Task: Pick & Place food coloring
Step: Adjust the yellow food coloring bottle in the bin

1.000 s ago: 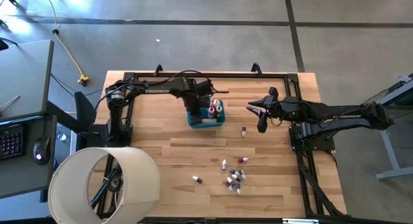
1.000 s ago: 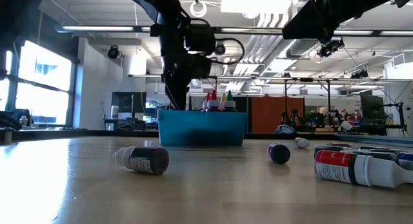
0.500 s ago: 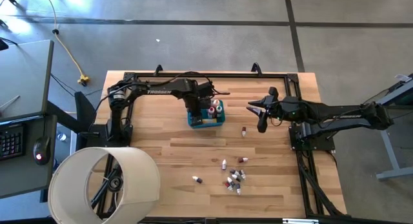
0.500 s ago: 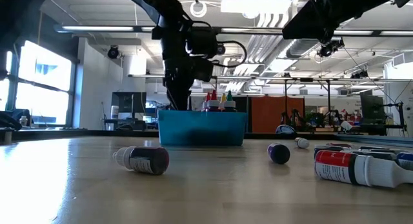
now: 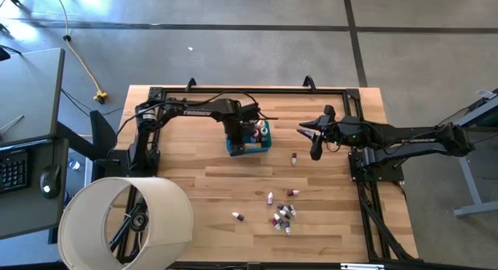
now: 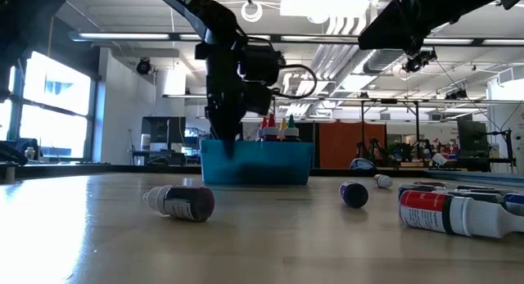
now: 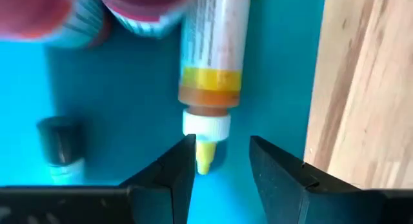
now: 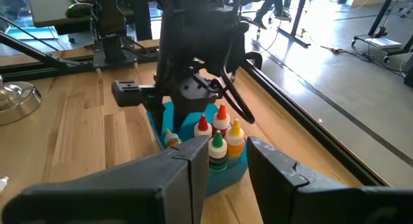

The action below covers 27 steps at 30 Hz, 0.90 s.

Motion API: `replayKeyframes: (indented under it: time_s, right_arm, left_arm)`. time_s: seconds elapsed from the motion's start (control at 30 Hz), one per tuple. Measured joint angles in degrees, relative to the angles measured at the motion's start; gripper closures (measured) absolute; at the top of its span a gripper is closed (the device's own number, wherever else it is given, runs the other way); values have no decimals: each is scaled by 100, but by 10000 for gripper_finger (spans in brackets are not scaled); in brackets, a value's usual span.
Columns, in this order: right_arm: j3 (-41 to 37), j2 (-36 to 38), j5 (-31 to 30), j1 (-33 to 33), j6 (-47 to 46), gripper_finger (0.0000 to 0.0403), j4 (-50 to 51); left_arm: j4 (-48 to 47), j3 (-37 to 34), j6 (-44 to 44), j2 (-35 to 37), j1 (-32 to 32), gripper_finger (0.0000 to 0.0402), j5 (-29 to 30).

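Observation:
A blue tub (image 5: 263, 148) stands far of the table's middle. Several food coloring bottles (image 8: 219, 137) with red, green and yellow caps stand upright at its right end. My left gripper (image 7: 222, 143) points down into the tub's left end (image 6: 223, 132), part open above an orange-yellow bottle (image 7: 210, 62) with a white cap. A dark-capped vial (image 7: 59, 140) lies on the tub floor (image 7: 129, 88). My right gripper (image 5: 311, 142) hangs open above the table, right of the tub, with nothing between its fingers (image 8: 222, 143). My left gripper does not hold the orange-yellow bottle yet: the yellow nozzle (image 7: 205, 161) lies below the gap between the two fingers. The fingers come from above, pointing down, and the pads do not touch the cap. The bottle lies on its side on the tub (image 8: 171, 139) floor.
Loose vials lie in a cluster (image 5: 282, 215) near the front. Single ones (image 5: 294, 158) (image 5: 237, 216) lie apart from it. A red-labelled bottle (image 6: 446, 212) and a vial (image 6: 182, 203) lie on their sides. A big white drum (image 5: 124, 219) stands near left. Bare wood lies between tub and cluster.
My left gripper has sunk lower into the tub's left end, toward the orange-yellow bottle. Its fingers have kept the same gap.

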<state>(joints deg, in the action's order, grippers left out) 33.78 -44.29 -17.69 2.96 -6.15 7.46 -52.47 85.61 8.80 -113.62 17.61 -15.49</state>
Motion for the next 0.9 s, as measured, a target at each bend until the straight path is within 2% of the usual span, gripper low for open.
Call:
replayKeyframes:
  time_s: [0.9]
  right_arm:
    - [0, -2, 7, 0, -2, 304, 11]
  left_arm:
    - [183, 5, 122, -352, 0, 262, 79]
